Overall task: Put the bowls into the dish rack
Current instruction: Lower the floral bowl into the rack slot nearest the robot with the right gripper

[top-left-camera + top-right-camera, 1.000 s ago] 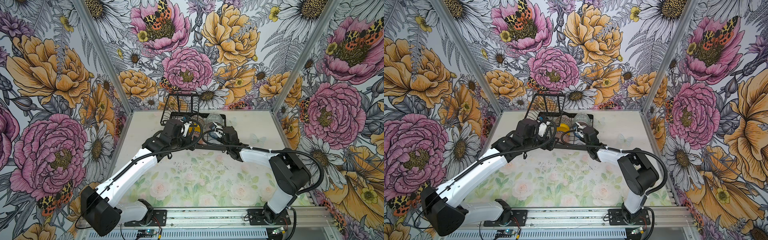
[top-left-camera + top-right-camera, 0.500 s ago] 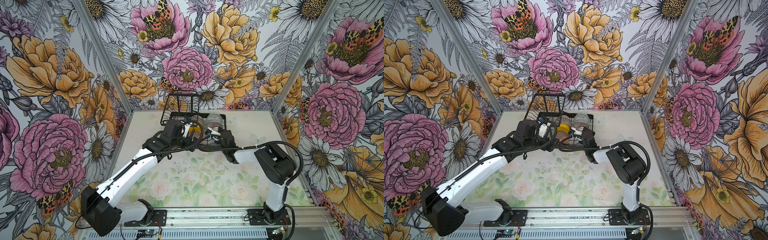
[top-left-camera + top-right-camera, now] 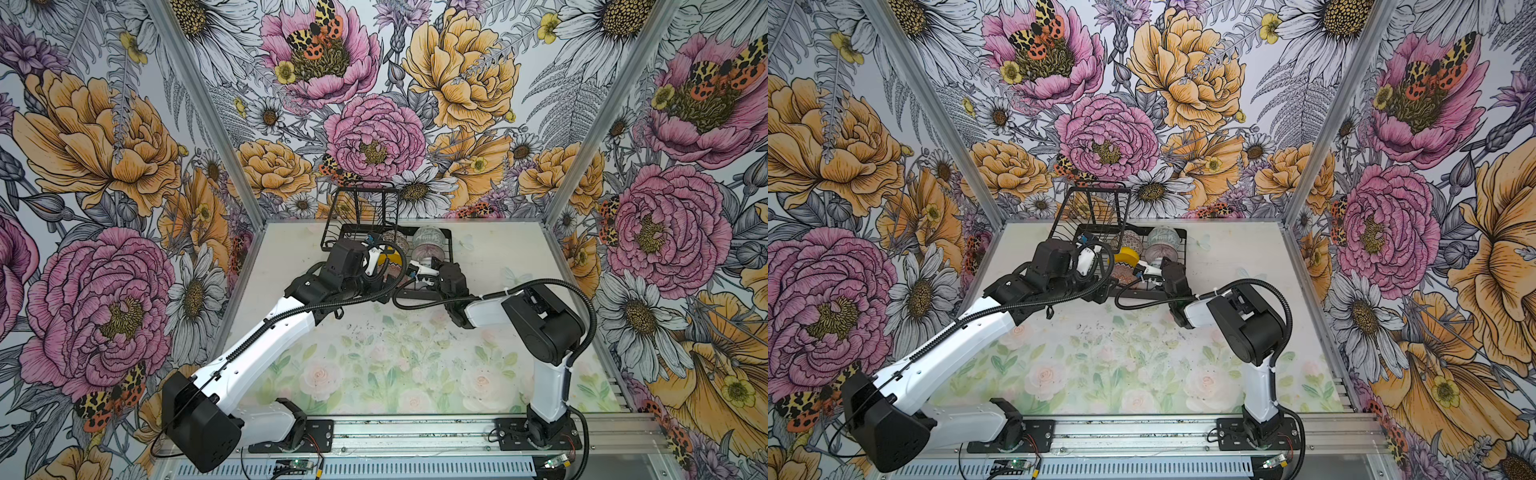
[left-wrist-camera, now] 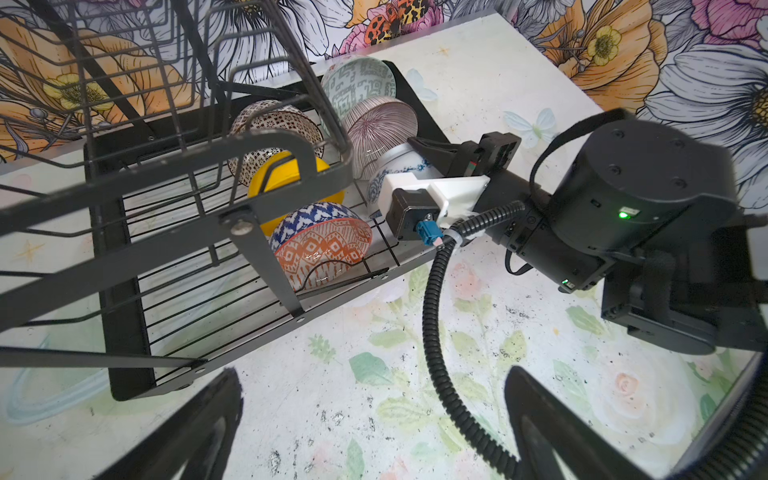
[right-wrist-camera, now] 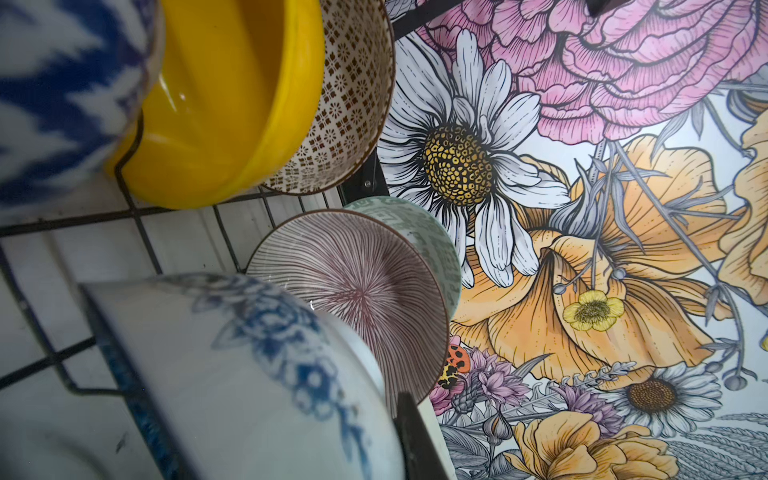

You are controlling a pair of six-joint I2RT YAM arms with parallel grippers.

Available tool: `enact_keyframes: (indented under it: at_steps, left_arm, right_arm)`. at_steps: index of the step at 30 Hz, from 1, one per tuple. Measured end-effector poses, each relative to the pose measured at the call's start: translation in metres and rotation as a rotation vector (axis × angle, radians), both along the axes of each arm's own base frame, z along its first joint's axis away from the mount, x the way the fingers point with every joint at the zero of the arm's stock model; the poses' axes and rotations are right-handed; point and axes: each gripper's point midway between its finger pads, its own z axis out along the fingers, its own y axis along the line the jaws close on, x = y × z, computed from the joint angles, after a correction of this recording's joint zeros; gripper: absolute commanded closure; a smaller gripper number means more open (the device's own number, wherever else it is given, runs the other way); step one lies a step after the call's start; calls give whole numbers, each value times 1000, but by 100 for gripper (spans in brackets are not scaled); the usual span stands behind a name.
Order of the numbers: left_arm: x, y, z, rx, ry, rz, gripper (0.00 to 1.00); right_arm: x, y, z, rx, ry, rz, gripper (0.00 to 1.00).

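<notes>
The black wire dish rack (image 3: pixel 451 249) stands at the back of the table. In it, on edge, are the bowls: pale green (image 4: pixel 359 83), pink-lined (image 4: pixel 380 129), black-white (image 4: pixel 274 124), yellow (image 4: pixel 291 176) and orange-white (image 4: pixel 324 245). My right gripper (image 3: pixel 420 270) is shut on the rim of the blue-white floral bowl (image 4: pixel 401 166), which sits in the rack against the pink bowl (image 5: pixel 353 291). One dark finger (image 5: pixel 413 436) shows against the floral bowl (image 5: pixel 249 374). My left gripper (image 4: pixel 374 428) hangs open over the table in front of the rack, holding nothing.
The rack's raised upper basket (image 3: pixel 361 208) rises at its left end, close above my left wrist. The right arm's black cable (image 4: pixel 436 332) runs across the table between my left fingers. The floral walls close in on three sides.
The right gripper has shifted slightly left with the floral bowl, and the right arm's elbow has swung in toward the middle. The left arm has not moved.
</notes>
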Motion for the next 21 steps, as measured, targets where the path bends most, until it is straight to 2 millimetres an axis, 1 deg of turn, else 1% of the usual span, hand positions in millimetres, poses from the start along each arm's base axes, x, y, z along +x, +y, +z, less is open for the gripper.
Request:
enact_keyframes:
  at_steps: [5,10,16,21]
  left_arm:
    - [0,0,0,0,0,1,1]
    - [0,1,0,0,0,1,1]
    - [0,0,0,-1,1,-1,1]
    - [-1,-1,0,-5,4,-7,1]
  right_arm:
    - [4,0,-1,12,34,-13,100]
    - [4,-2,-3,42,52,-29,85]
    - [3,-2,-5,64,77,-37,74]
    - [2,0,-8,79,102,-36,66]
